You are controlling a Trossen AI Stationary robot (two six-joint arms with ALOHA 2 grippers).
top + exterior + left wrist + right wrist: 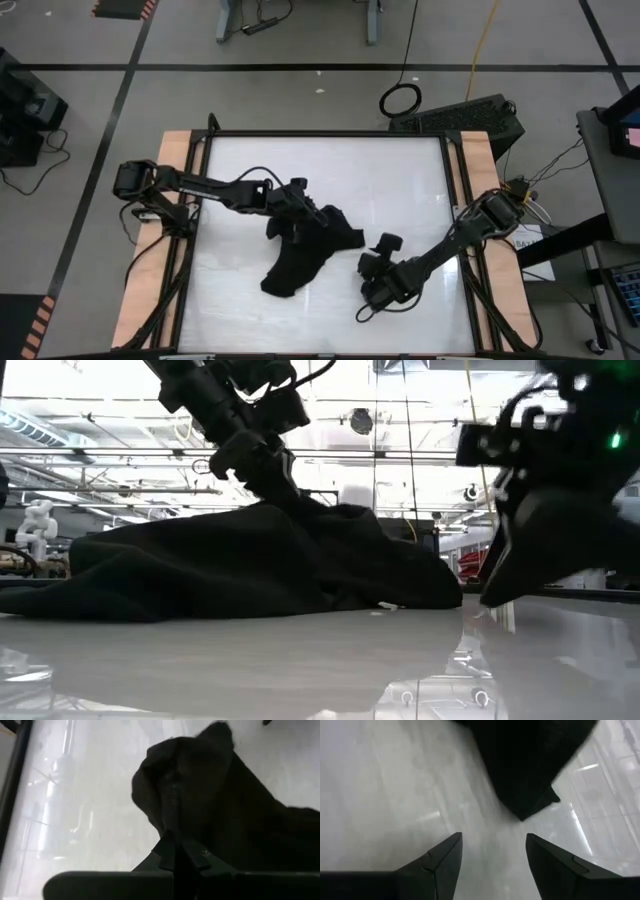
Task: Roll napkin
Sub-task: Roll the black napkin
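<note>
High view: no legible brand, label or writing appears on any item. The napkin (303, 250), plain black cloth, lies crumpled near the middle of the white tabletop (400, 180), one lobe trailing toward the near edge and another spreading toward the right side. The left gripper (297, 212) sits on the napkin's far end, its fingers pinched together on the cloth. The right gripper (379, 254) stands just beside the napkin's right lobe, apart from it, over bare tabletop nearer the right edge.

Low view: the napkin (230, 565) forms a long, low mound across the tabletop (300, 670). The left gripper (268, 482) comes down into the mound's highest point, where the cloth is drawn up around it. The right gripper (545, 540) shows as a dark mass to the mound's right, clear of the cloth.

Left wrist view: the fingers (172, 855) are closed tight, with a fold of napkin (200, 795) clamped between them.

Right wrist view: the fingers (442, 862) stand wide apart and hold nothing; white tabletop (385, 795) shows between them. A pointed corner of the napkin (530, 775) lies ahead, not touching them.
</note>
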